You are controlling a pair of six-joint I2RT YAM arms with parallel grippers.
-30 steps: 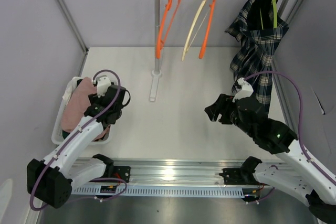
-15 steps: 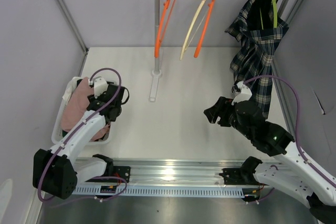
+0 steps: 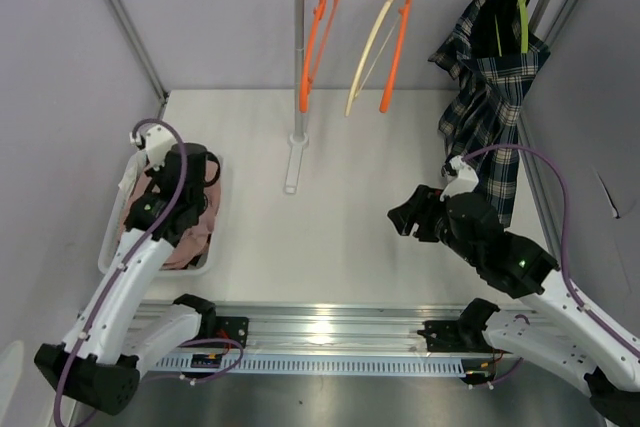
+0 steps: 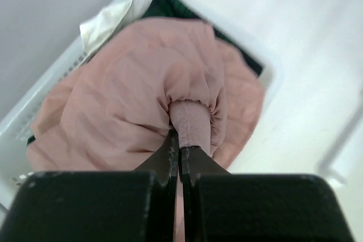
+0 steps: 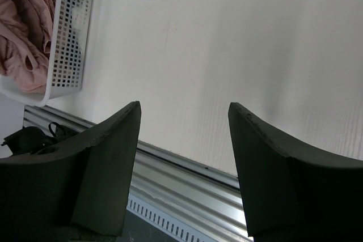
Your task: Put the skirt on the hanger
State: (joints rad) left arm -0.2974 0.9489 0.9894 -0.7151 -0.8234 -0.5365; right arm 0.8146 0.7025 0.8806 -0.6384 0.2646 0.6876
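The pink skirt (image 4: 119,94) lies bunched in a white basket (image 3: 108,252) at the left of the table. My left gripper (image 4: 180,143) is raised above the basket and is shut on a fold of the skirt's gathered waistband. From above, the left gripper (image 3: 182,202) covers most of the skirt (image 3: 135,212). Empty hangers dangle from the rail at the back: an orange hanger (image 3: 318,37), a cream hanger (image 3: 370,47) and another orange hanger (image 3: 398,42). My right gripper (image 5: 184,109) hovers open over bare table, holding nothing.
A plaid garment (image 3: 490,87) hangs on a green hanger (image 3: 519,9) at the rail's right end. The rack's white post (image 3: 298,57) stands on a foot (image 3: 292,167) mid-table. A metal rail (image 3: 330,332) runs along the near edge. Dark green cloth (image 4: 164,5) lies under the skirt.
My left arm swung left over the basket and rose, and its jaws went from open to shut on the skirt. The right arm barely moved.
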